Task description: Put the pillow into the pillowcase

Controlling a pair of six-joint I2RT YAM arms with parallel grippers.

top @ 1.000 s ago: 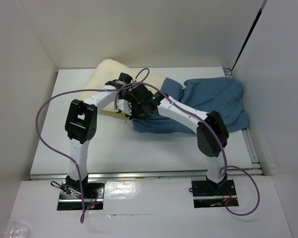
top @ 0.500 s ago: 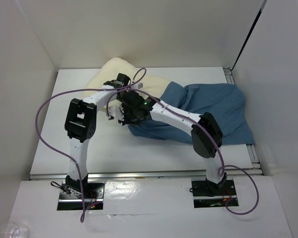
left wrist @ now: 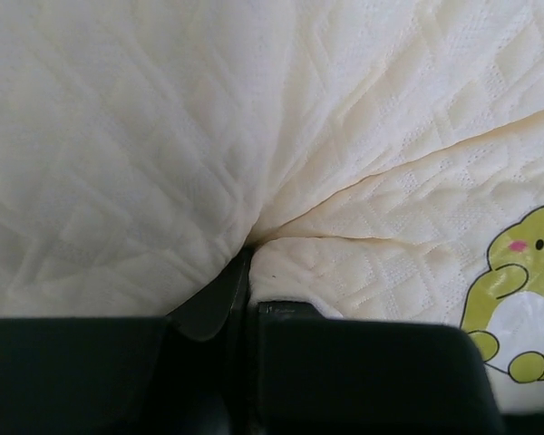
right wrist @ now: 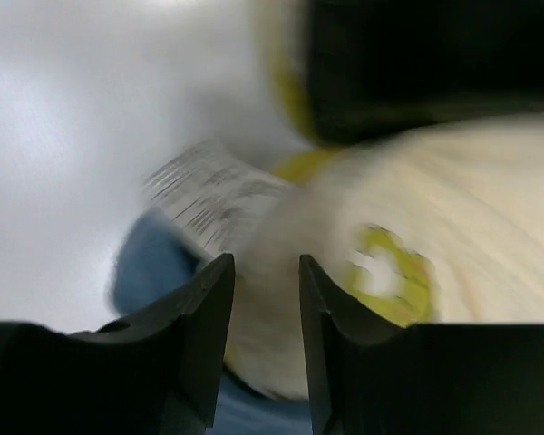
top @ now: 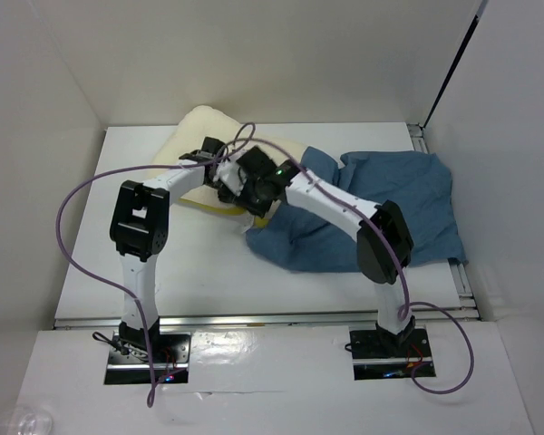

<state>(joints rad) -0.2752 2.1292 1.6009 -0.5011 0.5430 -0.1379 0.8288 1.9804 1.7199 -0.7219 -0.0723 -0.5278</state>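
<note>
The cream quilted pillow (top: 196, 132) lies at the back left, and its near right corner meets the blue pillowcase (top: 390, 204), which spreads wrinkled across the right. My left gripper (top: 222, 174) is shut on a fold of the pillow (left wrist: 363, 136), close to its green cartoon emblem (left wrist: 521, 290). My right gripper (top: 252, 193) hovers over the pillow's corner (right wrist: 281, 335) with its jaws apart and nothing pinched. In the blurred right wrist view I see the white tag (right wrist: 208, 199), a yellow emblem (right wrist: 385, 272) and a strip of pillowcase (right wrist: 150, 267).
The white table (top: 163, 272) is boxed in by white walls at the back and on both sides. A purple cable (top: 82, 195) loops off the left arm. A metal rail (top: 458, 272) runs along the table's right edge, beside the pillowcase.
My right gripper went from shut to open, let go of the pillowcase edge, and shifted back toward the pillow's corner. The pillowcase mouth dropped back onto the table. The left gripper kept its grip.
</note>
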